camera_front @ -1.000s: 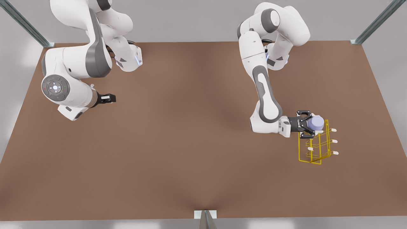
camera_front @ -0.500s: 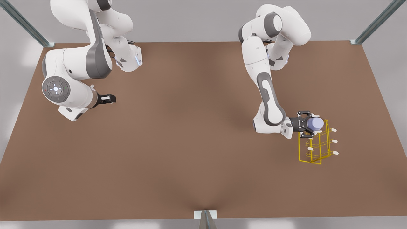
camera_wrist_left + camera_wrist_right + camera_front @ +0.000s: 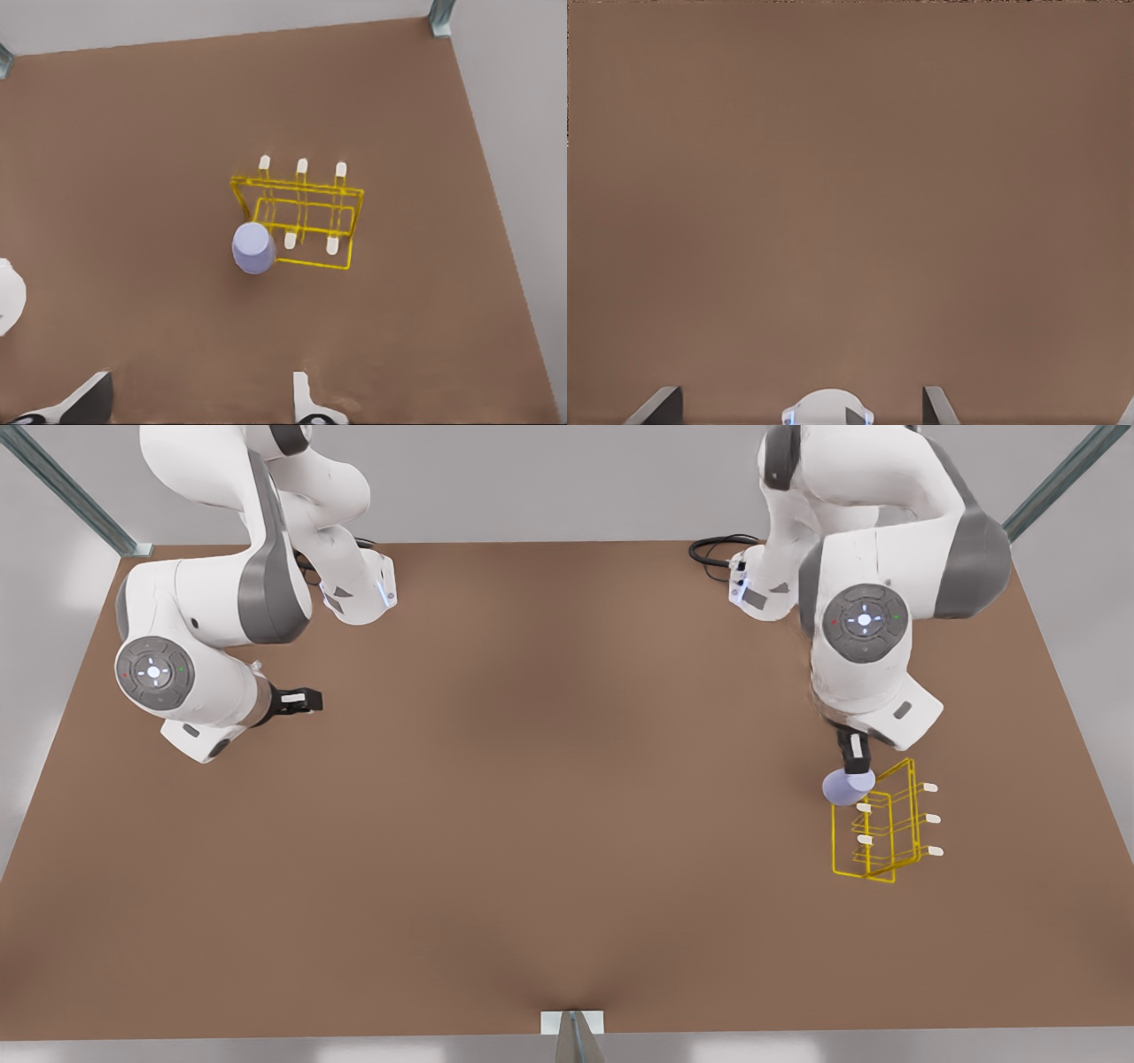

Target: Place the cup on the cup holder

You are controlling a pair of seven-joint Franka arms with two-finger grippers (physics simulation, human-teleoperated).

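Note:
The lavender-blue cup (image 3: 848,787) (image 3: 253,248) rests mouth down at one end of the yellow wire cup holder (image 3: 886,841) (image 3: 301,221), touching its frame where a peg stands. My left gripper (image 3: 855,758) (image 3: 199,403) hangs well above the cup, open and holding nothing. White-tipped pegs (image 3: 301,166) stick out of the holder's other side. At the front view's left, my right gripper (image 3: 299,701) (image 3: 797,400) waits open over bare table.
The brown table (image 3: 532,824) spreads wide around the holder. Metal frame posts (image 3: 1054,487) stand at the back corners and a bracket (image 3: 572,1023) sits at the front edge. A black cable (image 3: 713,549) lies by the arm base at the front view's right.
My left gripper let go of the cup and rose high, its arm swinging over towards the front view's right. The cup now sits lower, at the holder's end. My right arm stayed put.

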